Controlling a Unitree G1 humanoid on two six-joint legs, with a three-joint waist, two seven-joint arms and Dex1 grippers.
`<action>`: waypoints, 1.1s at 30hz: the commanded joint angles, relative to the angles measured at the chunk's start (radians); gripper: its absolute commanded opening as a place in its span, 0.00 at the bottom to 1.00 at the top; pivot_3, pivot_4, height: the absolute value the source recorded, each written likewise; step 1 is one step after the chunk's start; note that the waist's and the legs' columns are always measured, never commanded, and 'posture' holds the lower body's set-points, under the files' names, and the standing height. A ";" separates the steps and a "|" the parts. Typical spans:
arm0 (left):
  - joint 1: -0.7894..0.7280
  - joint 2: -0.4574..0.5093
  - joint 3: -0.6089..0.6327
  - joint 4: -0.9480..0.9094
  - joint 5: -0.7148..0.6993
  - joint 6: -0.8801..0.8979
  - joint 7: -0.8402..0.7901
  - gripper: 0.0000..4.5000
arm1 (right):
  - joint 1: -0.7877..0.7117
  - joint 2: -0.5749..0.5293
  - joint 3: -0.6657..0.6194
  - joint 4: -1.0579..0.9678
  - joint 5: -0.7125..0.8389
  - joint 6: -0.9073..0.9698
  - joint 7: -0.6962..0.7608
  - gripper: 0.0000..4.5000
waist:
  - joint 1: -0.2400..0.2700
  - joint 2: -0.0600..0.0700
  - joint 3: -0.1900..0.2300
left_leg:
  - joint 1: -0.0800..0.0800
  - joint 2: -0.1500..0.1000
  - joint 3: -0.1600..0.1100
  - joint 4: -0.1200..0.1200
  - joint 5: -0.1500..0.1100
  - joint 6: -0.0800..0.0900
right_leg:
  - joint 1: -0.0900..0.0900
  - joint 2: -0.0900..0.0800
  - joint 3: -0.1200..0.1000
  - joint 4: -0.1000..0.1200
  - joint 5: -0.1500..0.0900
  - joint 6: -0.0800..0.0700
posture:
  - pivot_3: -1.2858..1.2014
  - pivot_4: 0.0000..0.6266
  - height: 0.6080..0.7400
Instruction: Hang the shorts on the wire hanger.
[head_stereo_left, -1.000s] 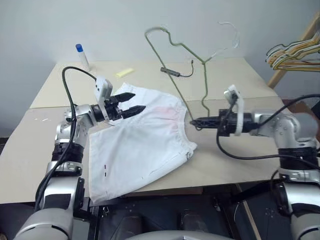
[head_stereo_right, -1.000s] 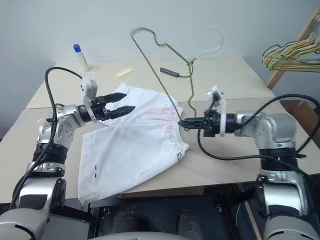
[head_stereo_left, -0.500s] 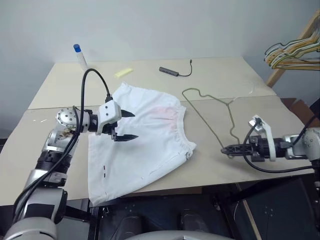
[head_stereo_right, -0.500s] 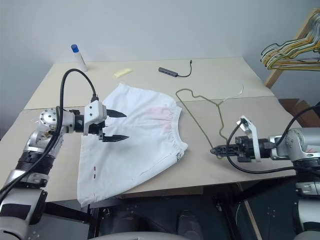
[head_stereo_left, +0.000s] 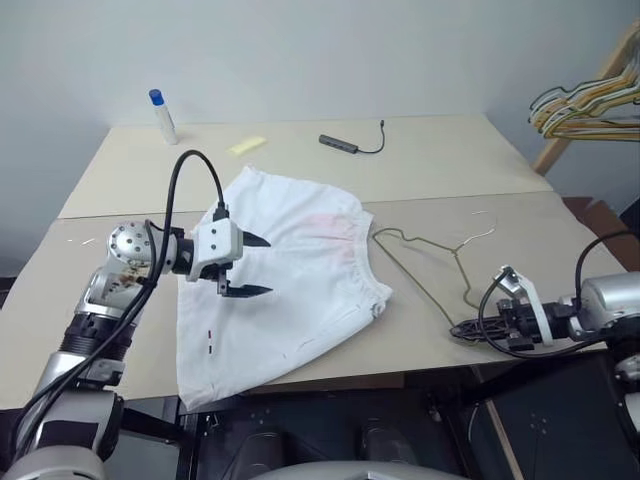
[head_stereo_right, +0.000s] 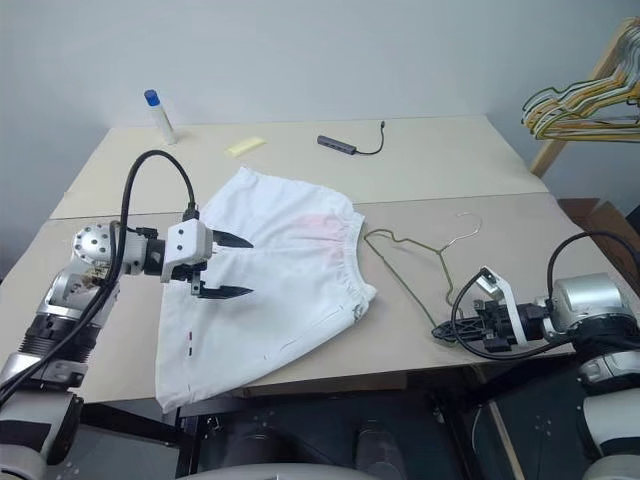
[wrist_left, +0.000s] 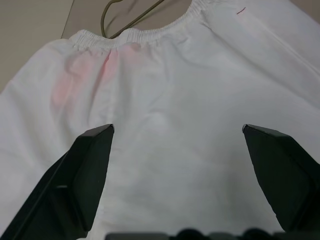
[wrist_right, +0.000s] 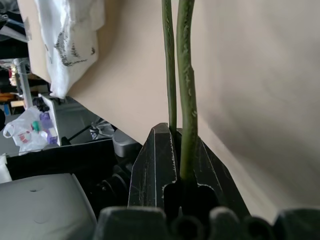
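Lowered: one wire hanger (head_stereo_right: 415, 262); one shorts (head_stereo_right: 270, 285).

Both eye views look down over the table (head_stereo_left: 450, 165); wrist views sit close above shorts (wrist_left: 165, 120) and hanger (wrist_right: 186, 75).

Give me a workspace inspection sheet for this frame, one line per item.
Surface: beige table, two boards with a seam.
Job's things: shorts spread flat; wire hanger lying flat beside the waistband.
Clutter: blue-capped bottle, yellow slip, dark adapter with cord at the far side.
Grippers: left pincer open over the shorts; right pincer shut on the wire hanger at the table's near edge.
Cables: black cable loops at both wrists.
Surroundings: coloured hangers on a wooden rack; white wall.
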 joint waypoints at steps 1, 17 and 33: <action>-0.004 0.010 0.021 -0.028 -0.011 0.002 0.015 0.99 | -0.044 -0.007 -0.033 0.000 -0.009 -0.027 0.045 0.00 | 0.000 0.000 0.000 | 0.000 0.000 0.000 0.000 0.000 0.000 | 0.000 0.000 0.000 0.000 0.000 0.000 | 0.52 0.00 1.00; 0.004 -0.011 0.001 -0.029 0.009 0.004 0.046 0.99 | -0.120 0.034 0.098 0.012 -0.105 -0.073 0.153 0.00 | -0.002 0.000 0.000 | 0.000 0.000 0.000 0.002 0.000 0.000 | 0.000 0.000 0.000 0.003 0.000 0.000 | 0.53 0.00 1.00; 0.048 -0.007 0.005 -0.082 0.011 0.036 0.097 0.99 | -0.317 0.129 0.257 0.290 -0.183 -0.228 0.195 0.00 | 0.012 0.000 0.000 | 0.000 0.000 0.000 0.002 0.000 0.000 | 0.000 0.000 0.001 0.008 0.000 0.000 | 0.55 0.00 1.00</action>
